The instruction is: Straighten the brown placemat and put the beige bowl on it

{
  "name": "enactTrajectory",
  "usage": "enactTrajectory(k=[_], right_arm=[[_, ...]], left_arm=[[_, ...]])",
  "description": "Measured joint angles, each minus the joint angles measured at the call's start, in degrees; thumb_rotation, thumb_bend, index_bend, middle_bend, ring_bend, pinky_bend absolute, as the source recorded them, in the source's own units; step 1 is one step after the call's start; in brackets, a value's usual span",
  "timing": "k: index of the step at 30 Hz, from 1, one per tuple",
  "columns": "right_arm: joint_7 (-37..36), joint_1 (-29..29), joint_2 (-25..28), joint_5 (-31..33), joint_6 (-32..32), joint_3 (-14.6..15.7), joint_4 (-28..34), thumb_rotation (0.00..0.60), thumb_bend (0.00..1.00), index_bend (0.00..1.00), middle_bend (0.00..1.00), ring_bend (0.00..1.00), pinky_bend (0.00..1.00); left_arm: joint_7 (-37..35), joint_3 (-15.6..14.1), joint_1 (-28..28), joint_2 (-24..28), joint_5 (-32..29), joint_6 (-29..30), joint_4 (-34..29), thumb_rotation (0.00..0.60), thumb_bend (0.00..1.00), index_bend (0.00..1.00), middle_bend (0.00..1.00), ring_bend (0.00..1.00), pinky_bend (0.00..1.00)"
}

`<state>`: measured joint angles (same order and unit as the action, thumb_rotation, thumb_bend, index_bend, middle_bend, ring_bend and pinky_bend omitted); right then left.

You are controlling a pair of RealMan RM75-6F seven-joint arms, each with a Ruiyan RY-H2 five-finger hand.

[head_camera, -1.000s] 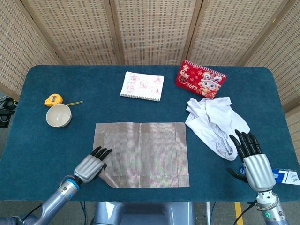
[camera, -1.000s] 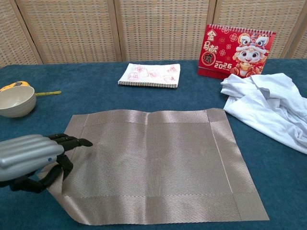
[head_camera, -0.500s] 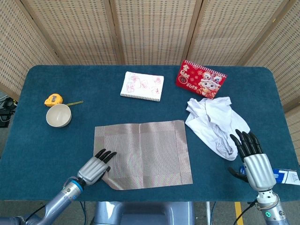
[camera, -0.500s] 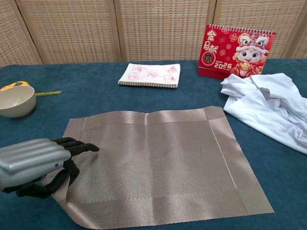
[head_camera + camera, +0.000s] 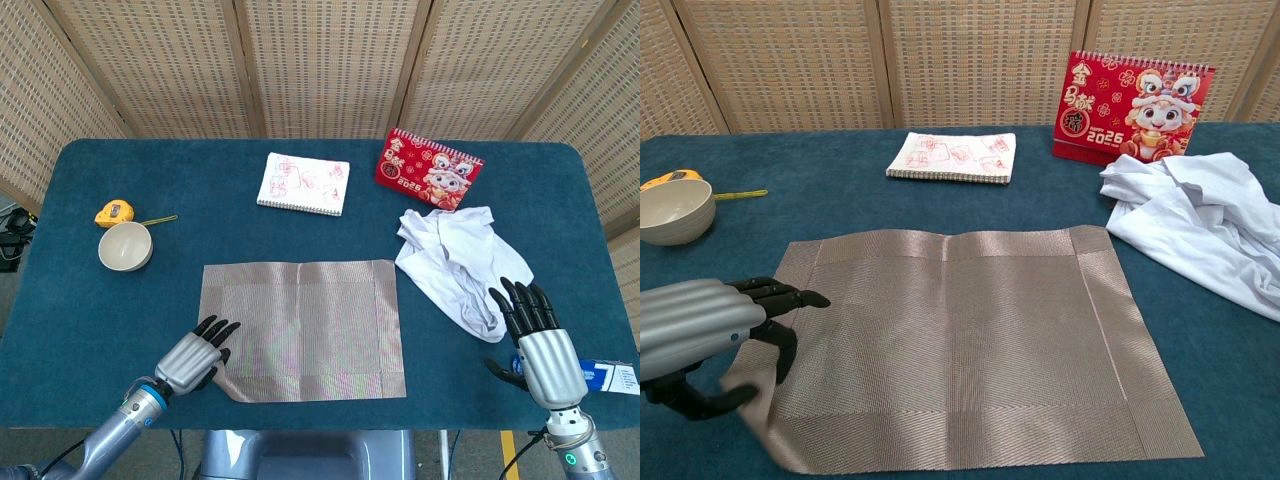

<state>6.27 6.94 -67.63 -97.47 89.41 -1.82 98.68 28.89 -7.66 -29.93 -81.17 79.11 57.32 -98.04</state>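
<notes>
The brown placemat (image 5: 302, 328) is gripped at its near-left corner by the left hand (image 5: 192, 359). The beige bowl (image 5: 125, 246) is seen apart from it, beside a yellow tape measure (image 5: 114, 212).

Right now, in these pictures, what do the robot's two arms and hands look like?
Both hands, the left hand and the right hand, have silver-grey ridged backs and black fingers. Each sits on a grey metallic forearm; the left wrist carries a blue ring, and the right one a small green light.
</notes>
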Motion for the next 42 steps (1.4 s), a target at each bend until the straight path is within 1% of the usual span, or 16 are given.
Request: enactTrajectory(k=[6,10,12,15,19,21,24,27,29,33,38,42], right_arm=[[-0.1,-0.1,0.2,-0.2,0.1,0.0,0.2,0.6,0.0,0.0,0.0,0.0,0.0],[-0.2,-0.1,0.3,-0.6,0.2,0.1,0.4,0.6,0.0,0.0,0.0,0.0,0.0],[-0.3,-0.2,0.4,-0.7,0.3,0.1,0.4,0.6,0.0,0.0,0.0,0.0,0.0],[-0.3,-0.2,0.4,-0.9,0.3,0.2,0.4,0.6,0.0,0.0,0.0,0.0,0.0],[-0.3,-0.2,0.4,-1.1,0.2,0.3,0.5,0.6,0.0,0.0,0.0,0.0,0.0],[-0.2,-0.2,0.3,-1.3,0.3,0.3,0.6,0.6,0.0,0.0,0.0,0.0,0.0],[-0.1,-0.2,0.3,-1.4,0.2,0.4,0.6,0.6,0.0,0.0,0.0,0.0,0.0],[0.1,-0.2,0.2,-1.4,0.0,0.5,0.6,0.6,0.0,0.0,0.0,0.0,0.0],[0.3,-0.2,0.1,-1.5,-0.1,0.5,0.6,0.6,0.0,0.0,0.0,0.0,0.0],[0.7,-0.1,-0.2,-1.4,-0.5,0.5,0.6,0.6,0.0,0.0,0.0,0.0,0.0],[1.4,0.0,-0.6,-1.1,-0.9,0.5,0.5,0.6,0.0,0.0,0.0,0.0,0.0],[1.6,0.0,-0.8,-0.8,-1.1,0.4,0.3,0.6,0.0,0.0,0.0,0.0,0.0]], left_arm=[[-6.1,0.7,0.6,4.5,4.0,3.4,-1.7,0.6,0.0,0.0,0.0,0.0,0.0],[-8.8,2.6,1.5,7.7,4.4,6.9,-2.3,0.6,0.0,0.0,0.0,0.0,0.0],[-10.6,4.1,2.0,9.1,3.5,8.5,-2.4,0.6,0.0,0.0,0.0,0.0,0.0],[-12.9,5.7,2.6,10.4,1.5,9.4,-1.9,0.6,0.0,0.0,0.0,0.0,0.0],[-16.2,7.7,3.4,11.9,-2.9,9.6,0.7,0.6,0.0,0.0,0.0,0.0,0.0],[-17.8,8.6,3.7,12.2,-6.0,8.8,3.3,0.6,0.0,0.0,0.0,0.0,0.0],[-20.0,9.7,3.9,12.0,-10.4,6.5,8.2,0.6,0.0,0.03,0.0,0.0,0.0],[-22.1,10.7,3.9,11.1,-13.8,3.7,13.6,0.6,0.0,0.08,0.0,0.0,0.0],[-23.9,11.5,3.8,9.9,-15.4,1.8,17.5,0.6,0.0,0.15,0.0,0.0,0.0],[-28.3,12.7,3.1,6.8,-16.2,-1.3,25.3,0.6,0.0,0.23,0.0,0.0,0.0],[-33.8,14.0,1.0,1.7,-15.1,-6.0,35.5,0.6,0.0,0.32,0.0,0.0,0.0],[-35.4,14.2,-1.2,-1.7,-13.2,-9.6,40.3,0.6,0.01,0.35,0.0,0.0,0.0]])
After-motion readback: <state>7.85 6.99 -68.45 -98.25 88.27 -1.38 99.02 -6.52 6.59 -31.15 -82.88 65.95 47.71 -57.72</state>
